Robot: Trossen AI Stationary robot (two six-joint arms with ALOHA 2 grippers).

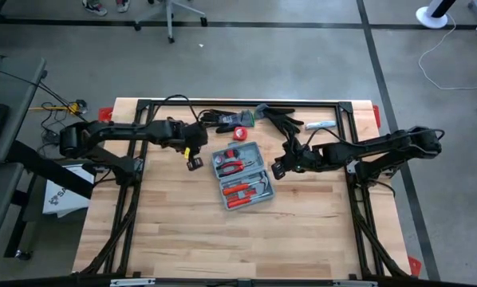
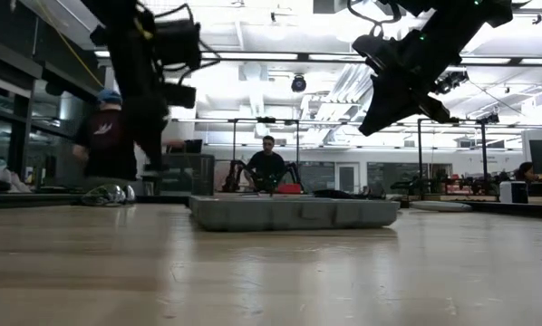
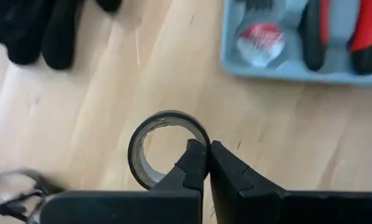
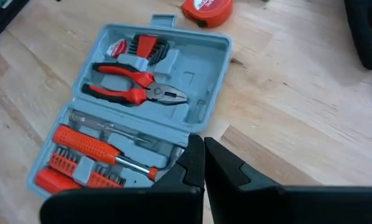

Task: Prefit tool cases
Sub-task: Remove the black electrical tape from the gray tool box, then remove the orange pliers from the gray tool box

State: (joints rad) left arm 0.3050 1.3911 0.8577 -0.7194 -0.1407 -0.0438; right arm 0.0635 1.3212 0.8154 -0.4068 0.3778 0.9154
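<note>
Two pincers together, left pincer [image 3: 207,160] clamped on tape roll [image 3: 164,134], right pincer [image 4: 203,163] empty above open tool case [image 4: 192,74], no legible writing.

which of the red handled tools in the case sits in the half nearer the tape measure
The pliers; they lie in the tool case half nearest the tape measure, while the screwdriver fills the farther half.

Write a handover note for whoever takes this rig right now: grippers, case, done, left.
Left gripper: shut on a black roll of tape, above the table beside the case.
Right gripper: shut, empty, above the case's right edge.
Grey-blue plastic tool case: open at mid-table; red-handled pliers and orange-handled screwdriver seated.
Left to do: seat the tape; red tape measure lies outside, behind the case.
</note>
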